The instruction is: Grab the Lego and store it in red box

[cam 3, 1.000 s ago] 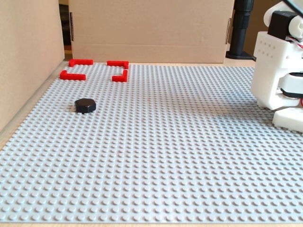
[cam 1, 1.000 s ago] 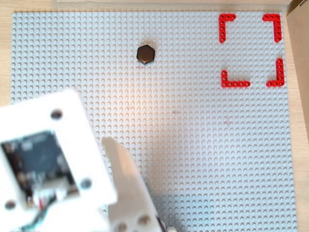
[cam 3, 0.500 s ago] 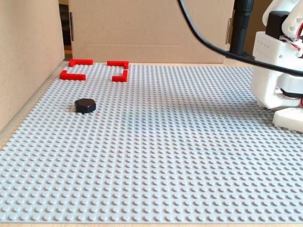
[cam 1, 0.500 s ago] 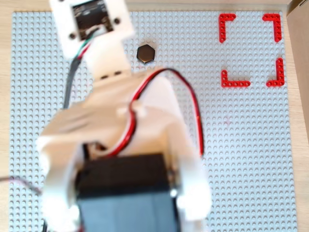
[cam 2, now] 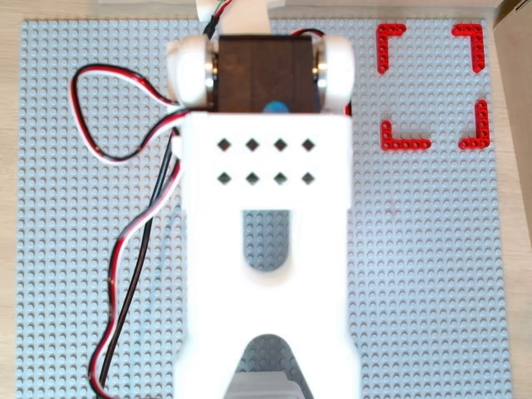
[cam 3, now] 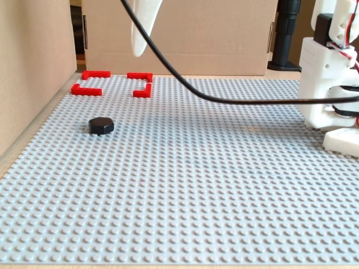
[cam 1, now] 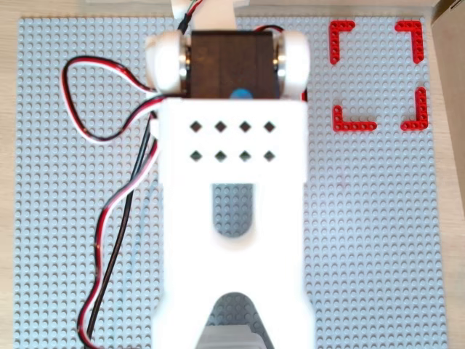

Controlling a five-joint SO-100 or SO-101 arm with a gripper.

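A: Fixed view, left to right, landmark is the grey studded baseplate (cam 3: 185,168)?
B: Small black glossy hexagonal Lego (cam 3: 101,125) lies on its left part; red box (cam 3: 112,82) of four red L-brackets sits at its far-left corner, near the Lego but apart, nothing inside.
A: Gripper?
B: One white finger tip (cam 3: 140,33) hangs above the far edge; jaws cannot tell; black cable (cam 3: 235,101) sags rightward; white arm base (cam 3: 328,78) at right edge.
A: Overheads?
B: White arm (cam 1: 232,211) covers the middle in both; Lego hidden.
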